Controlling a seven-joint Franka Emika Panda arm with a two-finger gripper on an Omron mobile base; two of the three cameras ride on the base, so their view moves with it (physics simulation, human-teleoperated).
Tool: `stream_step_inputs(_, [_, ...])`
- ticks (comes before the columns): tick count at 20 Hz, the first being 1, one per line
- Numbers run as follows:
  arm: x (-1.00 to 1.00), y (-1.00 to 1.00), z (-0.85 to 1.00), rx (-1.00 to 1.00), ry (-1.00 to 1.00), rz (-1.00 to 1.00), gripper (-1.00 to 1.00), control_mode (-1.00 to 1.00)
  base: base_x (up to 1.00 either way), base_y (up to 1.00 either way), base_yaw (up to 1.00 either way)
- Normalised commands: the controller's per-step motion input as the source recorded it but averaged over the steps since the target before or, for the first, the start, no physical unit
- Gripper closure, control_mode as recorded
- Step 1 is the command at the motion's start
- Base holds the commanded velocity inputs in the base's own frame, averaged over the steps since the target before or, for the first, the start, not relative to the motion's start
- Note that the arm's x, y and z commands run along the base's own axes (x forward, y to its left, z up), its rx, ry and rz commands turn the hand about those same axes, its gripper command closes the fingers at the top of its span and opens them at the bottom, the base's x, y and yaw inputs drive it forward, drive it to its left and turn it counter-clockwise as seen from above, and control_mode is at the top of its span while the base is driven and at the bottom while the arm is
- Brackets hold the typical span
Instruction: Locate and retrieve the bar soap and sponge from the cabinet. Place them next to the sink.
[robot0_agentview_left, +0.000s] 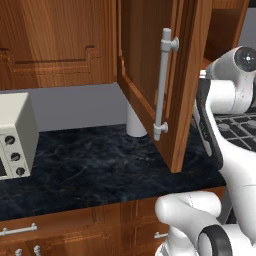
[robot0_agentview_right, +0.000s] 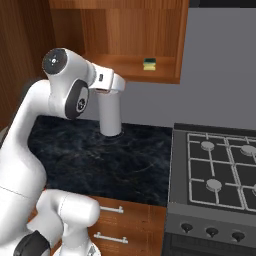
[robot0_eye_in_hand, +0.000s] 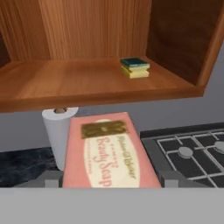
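Bar soap (robot0_eye_in_hand: 109, 153) sits clamped in the gripper (robot0_eye_in_hand: 109, 181), just outside the open cabinet (robot0_eye_in_hand: 87, 83). Sponge (robot0_eye_in_hand: 135, 68) rests on the shelf, right rear. Paper towel roll (robot0_eye_in_hand: 57, 131) stands on the counter (robot0_agentview_right: 100, 160) below.

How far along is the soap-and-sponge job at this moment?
Done: the cabinet door stands open. In hand: the bar soap sits between the gripper's tips in the hand view, outside the shelf. Left: the sponge remains on the cabinet shelf, and neither item is beside a sink.

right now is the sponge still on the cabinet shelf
Yes, the sponge lies on the cabinet shelf, while the bar soap sits low between the fingertips.
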Motion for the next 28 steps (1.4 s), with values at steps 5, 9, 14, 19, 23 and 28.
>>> stream_step_inputs(5, [-1.00,0.00,0.19,0.05,0.14,0.00,1.00,-1.00,0.00,0.00,0.00])
stream_step_inputs(9, [-1.00,0.00,0.01,0.00,0.16,0.00,1.00,-1.00,0.00,0.00,0.00])
stream_step_inputs(14, [-0.93,0.02,-0.29,0.00,0.08,0.00,1.00,-1.00,0.00,0.00,0.00])
stream_step_inputs(19, [-0.50,0.00,-0.47,-0.01,0.00,0.00,1.00,-1.00,0.00,0.00,0.00])
stream_step_inputs(23, [-0.18,0.00,-0.16,-0.01,0.01,0.00,1.00,-1.00,0.00,0.00,0.00])
stream_step_inputs(28, [0.00,0.00,0.00,0.00,0.00,0.00,1.00,-1.00,0.00,0.00,0.00])
